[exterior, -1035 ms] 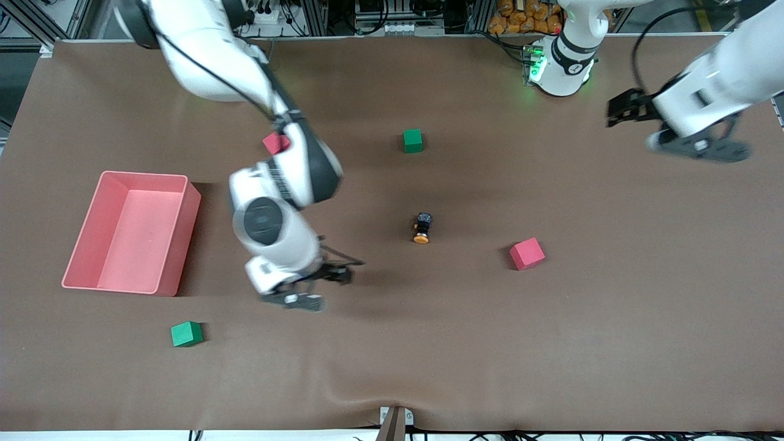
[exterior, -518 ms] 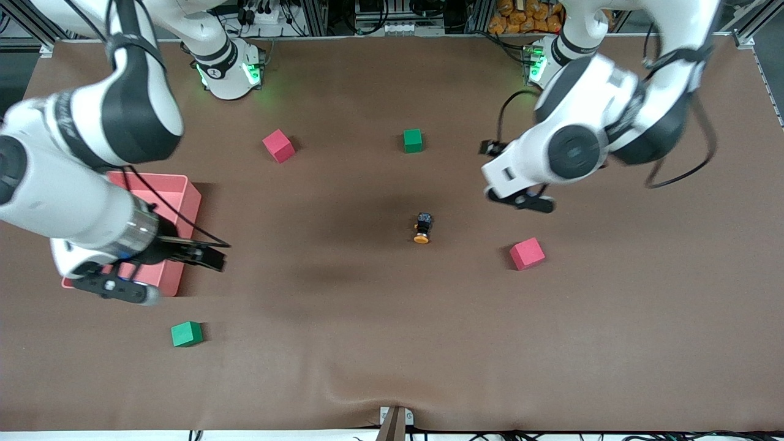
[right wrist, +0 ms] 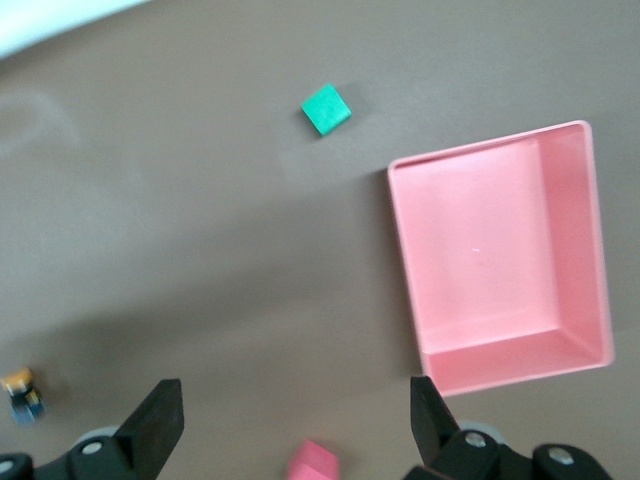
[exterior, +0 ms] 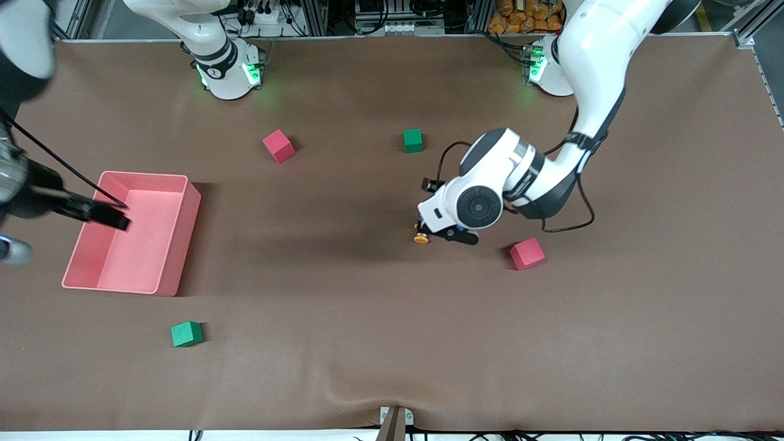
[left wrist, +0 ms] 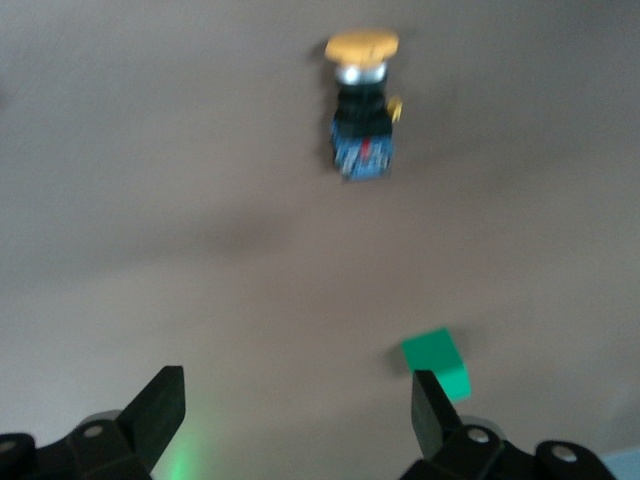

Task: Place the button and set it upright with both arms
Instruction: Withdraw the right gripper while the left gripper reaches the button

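Left gripper (left wrist: 290,420) has swung in over the button (exterior: 421,237), fingers spread wide, pinching nothing. Right gripper (right wrist: 290,420) is hanging spread above the pink bin (exterior: 177,245).

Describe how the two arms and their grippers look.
Both arms are white, rounded segments with black bands at the joints; the left arm carries a loose black cable. The bases glow green. The left gripper and right gripper have black, wedge-shaped fingers.
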Tool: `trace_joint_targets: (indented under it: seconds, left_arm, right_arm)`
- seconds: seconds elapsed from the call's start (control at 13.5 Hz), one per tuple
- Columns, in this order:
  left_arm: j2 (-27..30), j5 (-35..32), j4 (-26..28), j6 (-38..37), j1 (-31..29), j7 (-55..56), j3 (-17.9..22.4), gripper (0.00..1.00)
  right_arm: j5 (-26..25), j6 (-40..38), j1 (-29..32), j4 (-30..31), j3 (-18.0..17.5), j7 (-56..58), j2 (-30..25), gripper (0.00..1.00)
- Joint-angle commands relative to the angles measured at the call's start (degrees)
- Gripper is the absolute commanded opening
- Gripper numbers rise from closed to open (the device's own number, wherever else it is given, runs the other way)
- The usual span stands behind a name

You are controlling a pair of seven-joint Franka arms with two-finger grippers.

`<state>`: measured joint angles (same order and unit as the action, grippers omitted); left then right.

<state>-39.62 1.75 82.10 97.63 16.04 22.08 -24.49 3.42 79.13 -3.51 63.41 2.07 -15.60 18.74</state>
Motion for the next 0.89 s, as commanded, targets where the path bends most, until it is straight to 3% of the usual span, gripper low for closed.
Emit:
trace_joint_targets:
  seconds: [0.0, 0.22, 0.37, 0.52, 0.81]
  left_arm:
    - [-5.0, -1.5, -4.7, 3.1, 4.8, 0.5, 3.1, 1.0]
    - [-8.1, -0.8, -8.3, 4.1, 13.7, 0.5, 11.9, 1.0]
    - [-9.8, -0.6, -9.5, 4.2, 13.9, 0.6, 12.0, 1.0]
    - [-11.3, -0.6, -11.3, 4.5, 14.1, 0.6, 12.0, 1.0]
    - [-12.9, -0.6, -11.6, 8.7, 13.8, 0.5, 12.0, 1.0]
  right_arm:
    - [-1.1, -1.9, 3.2, 4.8, -1.9, 5.5, -7.5, 1.0]
    - [-1.2, 2.4, 3.1, 14.7, -2.1, 4.5, -15.4, 1.0]
    - [-1.2, 5.0, 2.9, 20.5, -2.5, -0.4, -19.3, 1.0]
    - [-1.4, 5.6, 3.0, 22.2, -4.9, -1.6, -20.7, 1.0]
    - [-1.7, 8.3, 2.8, 28.2, -5.2, -2.5, -24.5, 1.0]
